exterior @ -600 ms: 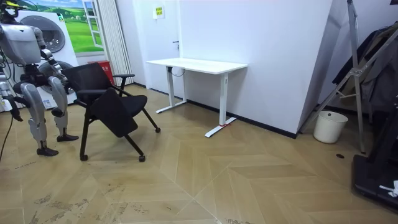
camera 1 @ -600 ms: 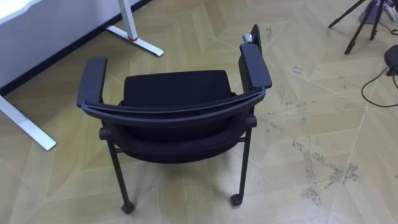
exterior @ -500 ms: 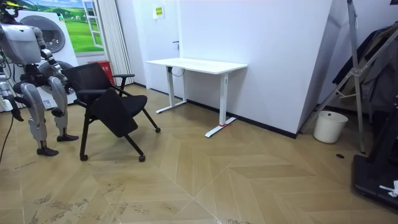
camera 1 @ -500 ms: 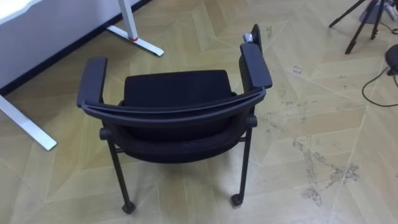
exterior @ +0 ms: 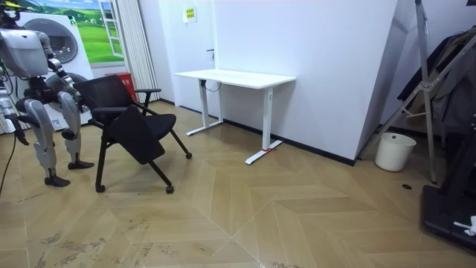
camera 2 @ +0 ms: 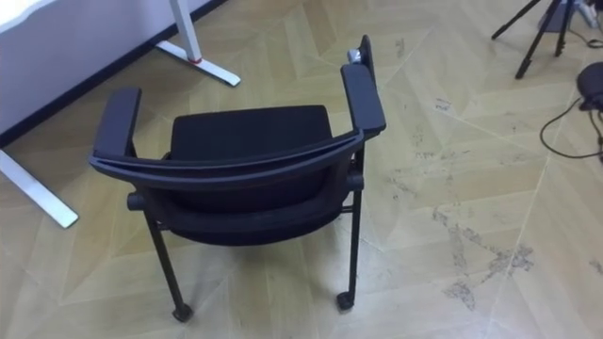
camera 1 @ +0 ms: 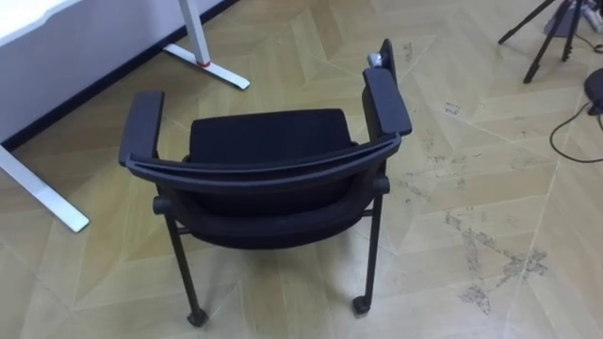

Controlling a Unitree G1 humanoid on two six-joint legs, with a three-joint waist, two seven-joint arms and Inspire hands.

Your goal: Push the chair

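item: chair (camera 1: 264, 141). black, padded seat, curved backrest (camera 1: 264, 173), two armrests, thin metal legs on casters (camera 1: 360, 304). stands upright on the floor (camera 1: 471, 160), directly below the head camera, backrest nearest the robot, seat facing away. the seat is about level in the room view.

position: the chair sits just off a white desk (exterior: 236, 77). one white desk foot (camera 1: 209, 66) lies beyond the chair's left armrest (camera 1: 141, 127) and another is near the eye views' left edge. the right armrest (camera 1: 386, 99) points toward open floor.

robot: stands at the room view's left, close behind the chair and facing it.

left hand (exterior: 75, 90): at the end of an arm reaching forward. it appears to lie at the rear of the backrest, though it is too small and dark against the chair to be sure. whether its fingers are spread or curled i cannot tell.

right hand (exterior: 15, 135): low at the room view's left edge, apart from the chair. its fingers cannot be read either.

floor: pale wood in a chevron pattern, with grey scuff marks to the chair's right.

other: dark tripod legs (camera 1: 542, 38) and a looping cable (camera 1: 575, 122) at the upper right of the eye views. a white bin (exterior: 394, 151) stands by the wall, well apart from the chair.
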